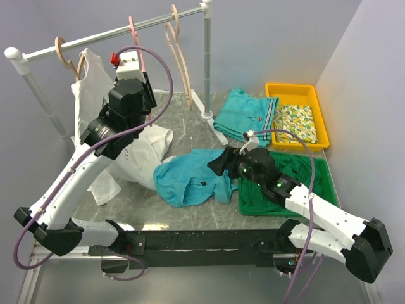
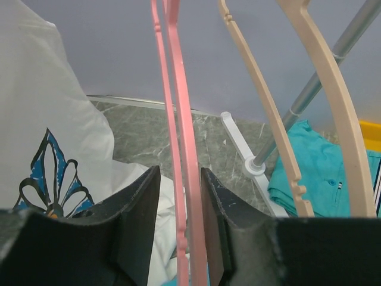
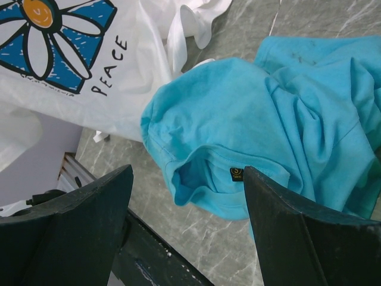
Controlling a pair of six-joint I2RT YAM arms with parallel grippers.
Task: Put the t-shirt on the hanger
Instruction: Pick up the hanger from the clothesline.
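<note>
The pink hanger (image 1: 135, 38) hangs by its hook on the metal rail (image 1: 95, 39). My left gripper (image 1: 133, 58) is raised to it. In the left wrist view the hanger's two thin pink bars (image 2: 181, 119) run between the fingers of the left gripper (image 2: 180, 173). The right finger touches a bar and a gap stays on the left side, so the jaws are open around it. The turquoise t-shirt (image 1: 190, 177) lies crumpled on the table. My right gripper (image 1: 218, 163) is open and empty well above it, with the collar and label (image 3: 238, 174) below and beyond the fingers of the right gripper (image 3: 187, 173).
Beige hangers (image 1: 180, 57) hang on the rail beside the pink one. A white flower-print top (image 1: 95, 85) hangs at the left and drapes onto the table. A folded teal garment (image 1: 243, 114), a yellow tray (image 1: 316, 95) and a green garment (image 1: 288, 183) lie at the right.
</note>
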